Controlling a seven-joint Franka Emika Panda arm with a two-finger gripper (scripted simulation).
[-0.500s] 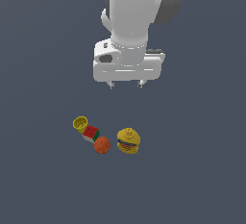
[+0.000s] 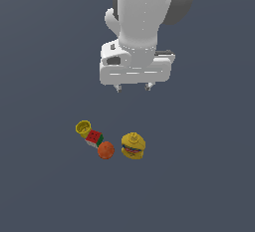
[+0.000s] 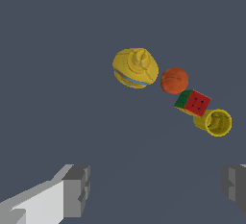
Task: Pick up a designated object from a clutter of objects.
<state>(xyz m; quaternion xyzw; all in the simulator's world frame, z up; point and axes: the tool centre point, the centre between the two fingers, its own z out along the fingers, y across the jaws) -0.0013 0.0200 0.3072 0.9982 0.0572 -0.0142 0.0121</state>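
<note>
The designated object, a small orange-red ball, lies in the clutter of objects on the dark floor. It touches a red-green cube, and a small yellow cup lies beyond the cube. A yellow mustard bottle stands just to the ball's exterior-view right. My gripper hangs open well above the clutter, its fingers wide apart and holding nothing.
Plain dark grey floor surrounds the four objects on all sides. The white arm fills the upper middle of the exterior view.
The gripper and arm have shifted slightly; the four objects have not moved.
</note>
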